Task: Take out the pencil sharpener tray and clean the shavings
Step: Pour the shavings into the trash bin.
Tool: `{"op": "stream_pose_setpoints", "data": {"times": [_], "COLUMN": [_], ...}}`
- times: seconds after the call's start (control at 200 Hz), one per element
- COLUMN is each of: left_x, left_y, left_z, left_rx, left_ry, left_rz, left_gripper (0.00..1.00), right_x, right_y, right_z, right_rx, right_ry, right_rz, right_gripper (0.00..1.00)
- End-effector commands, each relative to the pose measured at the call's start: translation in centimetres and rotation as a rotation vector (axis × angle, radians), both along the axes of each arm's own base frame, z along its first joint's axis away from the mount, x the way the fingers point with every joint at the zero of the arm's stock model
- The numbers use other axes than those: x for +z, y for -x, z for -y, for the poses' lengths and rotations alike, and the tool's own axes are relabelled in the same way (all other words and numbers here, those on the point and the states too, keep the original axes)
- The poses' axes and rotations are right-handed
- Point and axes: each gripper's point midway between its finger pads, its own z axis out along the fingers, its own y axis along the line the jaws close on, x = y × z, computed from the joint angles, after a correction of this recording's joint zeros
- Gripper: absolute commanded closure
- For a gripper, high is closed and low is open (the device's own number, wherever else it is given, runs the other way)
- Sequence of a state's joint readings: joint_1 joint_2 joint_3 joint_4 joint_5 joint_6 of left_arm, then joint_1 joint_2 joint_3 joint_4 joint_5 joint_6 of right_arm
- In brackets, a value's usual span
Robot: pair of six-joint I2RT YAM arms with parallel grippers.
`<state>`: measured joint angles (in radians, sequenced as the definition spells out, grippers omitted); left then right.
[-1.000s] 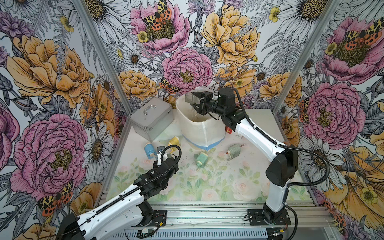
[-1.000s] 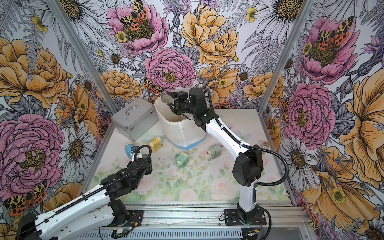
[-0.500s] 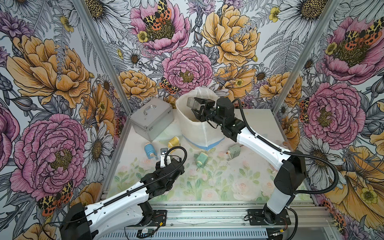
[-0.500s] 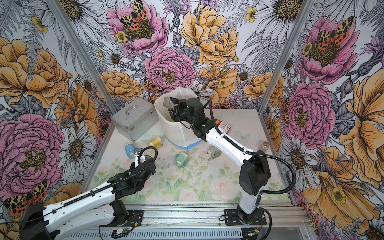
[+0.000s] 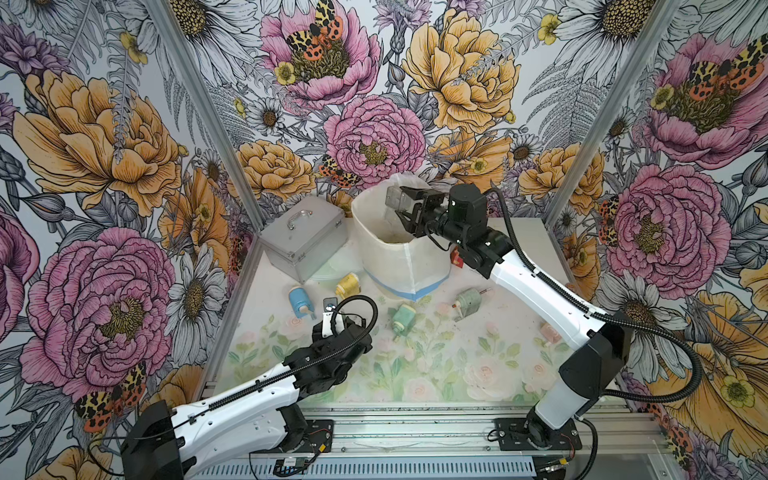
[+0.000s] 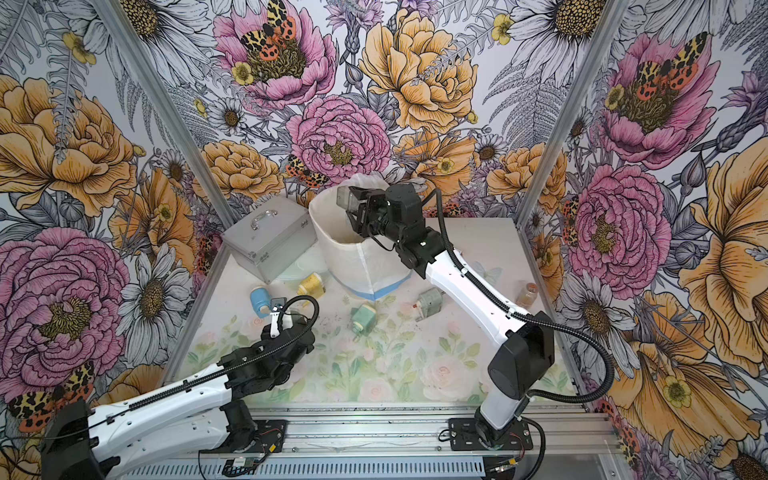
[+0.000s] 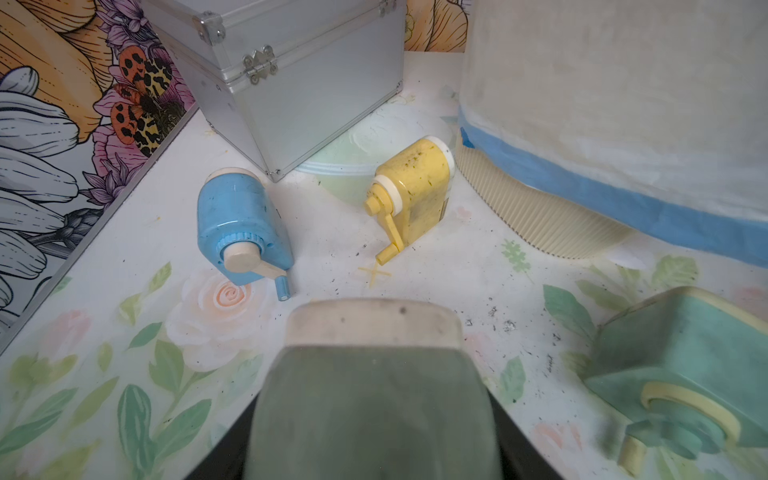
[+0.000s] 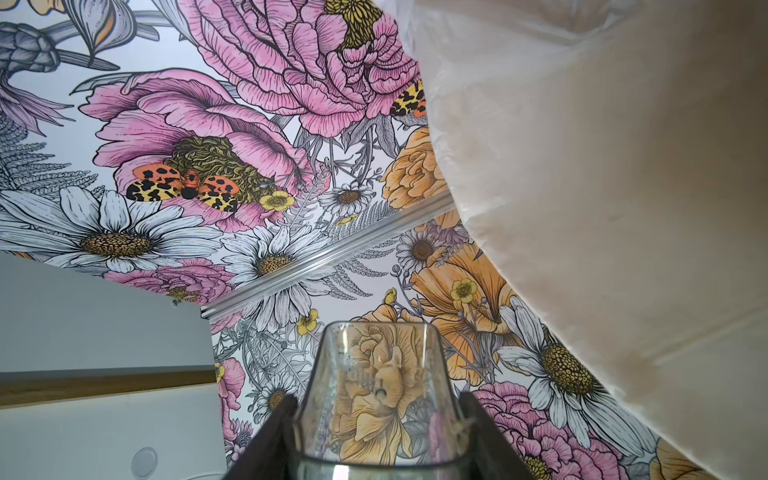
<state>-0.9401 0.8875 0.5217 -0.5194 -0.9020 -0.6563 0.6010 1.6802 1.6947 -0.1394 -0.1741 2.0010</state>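
The right pincer (image 5: 409, 210) pinches a clear plastic sharpener tray (image 5: 394, 197) and holds it tilted above the mouth of a tall white bin (image 5: 401, 264) lined with a thin bag, at the back of the table (image 5: 436, 370). In the right wrist view the tray (image 8: 380, 386) is cut off at the picture's edge. Only the dark inner sides of the fingers (image 8: 270, 444) show beside it, and the wallpaper is seen through its wall. Whether crumbs lie in it I cannot tell. Deep in the bin there is a brownish layer (image 5: 392, 237), too small to make out.

The shavings (image 7: 492, 311) lie as tiny dark flecks on the table, between a yellow crank sharpener (image 7: 411, 187) and a mint green sharpener (image 7: 685, 365) that is partly cut off.

The left pincer (image 5: 336, 322) is low over the front left of the table, pressed on a grey-green sharpener body with a cream end (image 7: 374, 365). This body is blurred and covers the pincer almost completely in the left wrist view. In both top views the arm and its cable hide most of the body.

A pale pink object (image 5: 550, 332) is half hidden behind the right arm.
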Motion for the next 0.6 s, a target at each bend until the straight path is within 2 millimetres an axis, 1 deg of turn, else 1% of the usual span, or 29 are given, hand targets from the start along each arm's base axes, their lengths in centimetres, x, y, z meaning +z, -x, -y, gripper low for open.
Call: {"op": "stream_pose_setpoints", "data": {"times": [0.0, 0.04, 0.09, 0.15, 0.255, 0.325, 0.4, 0.455, 0.54, 0.596], "left_x": [0.8, 0.3, -0.4, -1.2, -1.1, -1.1, -1.6, -2.1, -3.2, -4.1], "left_y": [-0.2, -0.3, -0.4, -0.4, -0.5, -0.8, -1.1, -1.2, -1.6, -1.8], "left_z": [-0.9, -1.3, -1.3, -1.3, -2.2, -2.9, -3.6, -4.1, -3.9, -3.9], "left_rx": [0.043, 0.057, 0.046, 0.037, 0.078, 0.122, 0.163, 0.2, 0.21, 0.223], "left_ry": [0.02, 0.01, 0.001, -0.006, 0.002, 0.032, 0.058, 0.082, 0.132, 0.14], "left_rz": [0.043, 0.042, 0.04, 0.042, 0.061, 0.065, 0.057, 0.053, 0.046, 0.033], "left_gripper": [1.0, 1.0, 1.0, 1.0, 1.0, 1.0, 1.0, 1.0, 1.0, 1.0], "right_x": [0.1, -0.2, -0.3, -1.6, -3.7, -4.6, -4.8, -4.5, -4.1, -3.8], "right_y": [-0.7, -1.0, -1.1, -0.8, -0.9, -1.2, -1.6, -1.9, -1.8, -1.7], "right_z": [0.0, -0.2, -0.4, -0.3, 0.6, 1.1, 1.0, 0.3, -0.6, -0.4], "right_rx": [0.053, 0.074, 0.103, 0.121, 0.127, 0.138, 0.177, 0.234, 0.296, 0.297], "right_ry": [0.06, 0.09, 0.138, 0.192, 0.296, 0.342, 0.389, 0.414, 0.459, 0.509], "right_rz": [0.04, 0.07, 0.114, 0.129, 0.155, 0.178, 0.238, 0.302, 0.391, 0.44], "right_gripper": [0.76, 0.76, 0.76, 0.76, 0.75, 0.75, 0.75, 0.75, 0.75, 0.75]}}
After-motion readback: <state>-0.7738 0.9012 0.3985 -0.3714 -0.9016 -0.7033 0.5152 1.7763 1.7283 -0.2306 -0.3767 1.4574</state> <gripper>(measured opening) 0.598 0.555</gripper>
